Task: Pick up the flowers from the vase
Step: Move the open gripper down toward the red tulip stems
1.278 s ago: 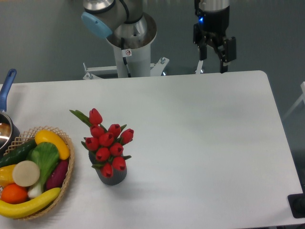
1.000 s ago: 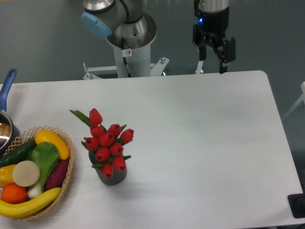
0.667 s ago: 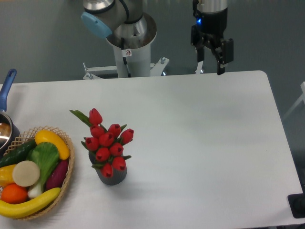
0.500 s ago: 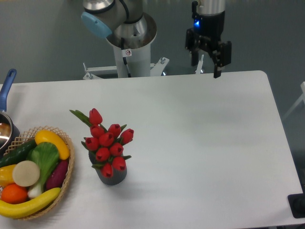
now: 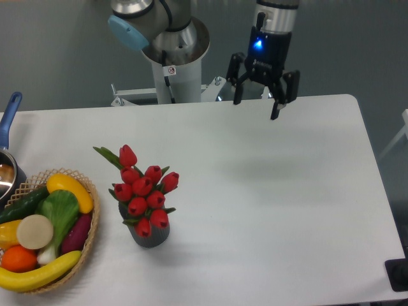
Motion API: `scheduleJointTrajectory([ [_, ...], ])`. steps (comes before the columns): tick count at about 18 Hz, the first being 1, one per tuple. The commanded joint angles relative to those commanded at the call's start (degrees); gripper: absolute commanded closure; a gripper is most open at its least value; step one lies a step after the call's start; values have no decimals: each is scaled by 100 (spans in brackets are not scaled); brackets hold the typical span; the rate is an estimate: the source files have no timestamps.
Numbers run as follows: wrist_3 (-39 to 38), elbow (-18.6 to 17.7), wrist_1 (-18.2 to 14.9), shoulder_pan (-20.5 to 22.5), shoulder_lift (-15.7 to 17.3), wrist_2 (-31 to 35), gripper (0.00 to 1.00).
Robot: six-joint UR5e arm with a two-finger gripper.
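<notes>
White table [image 5: 268, 191], grey room | one vase [image 5: 150, 234], ten red flowers [image 5: 143, 191], one fruit basket [image 5: 89, 223] | gripper [image 5: 256, 102] aloft, fingers spread, empty

The flowers [image 5: 143, 191] hide the vase's [image 5: 150, 236] mouth.
</notes>
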Motion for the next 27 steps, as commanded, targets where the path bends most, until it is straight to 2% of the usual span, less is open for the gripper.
scheduleJointTrajectory([
  [5, 44, 27, 9, -397, -414, -140, 0],
  [8, 18, 1, 18, -415, -678, -1157, 0],
  [10, 26, 0, 9, -415, -731, -1589, 0],
  [12, 61, 9, 87, -432, -993, -2063, 0],
  [14, 27, -9, 394, -459, -1178, -2337, 0],
  [18, 44, 53, 431, -730, -1530, -2811, 0],
  [22, 53, 79, 474, -907, -1706, -2883, 0],
  [25, 53, 27, 886, -1056, -1864, -2883, 0],
  [27, 44, 27, 932, -1074, -1917, -2883, 0],
])
